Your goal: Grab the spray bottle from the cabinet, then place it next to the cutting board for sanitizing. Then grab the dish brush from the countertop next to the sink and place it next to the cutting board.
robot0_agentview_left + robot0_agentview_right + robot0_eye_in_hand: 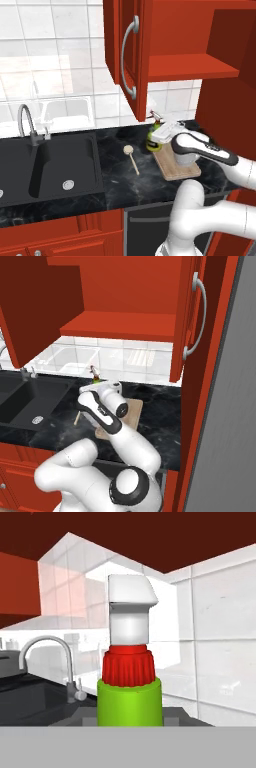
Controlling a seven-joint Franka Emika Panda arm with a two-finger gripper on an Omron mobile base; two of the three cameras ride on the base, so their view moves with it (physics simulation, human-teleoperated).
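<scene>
The green spray bottle [129,698], with its red collar and white nozzle, stands upright between my fingertips; my gripper [129,718] is shut on its neck. From the left base view the spray bottle [152,145] is low over the black countertop [120,180], at the back-left corner of the tan cutting board [176,169], with the gripper [159,135] on it. I cannot tell whether its base touches the slab. The dish brush [132,158] lies on the countertop between the sink [50,165] and the board. Above, the red cabinet [190,67] stands open.
The open cabinet door [128,55] with its curved grey handle hangs just above and left of my hand. A grey tap [26,122] rises behind the sink. A tall red panel [210,381] closes off the right side. White tiled wall runs behind the countertop.
</scene>
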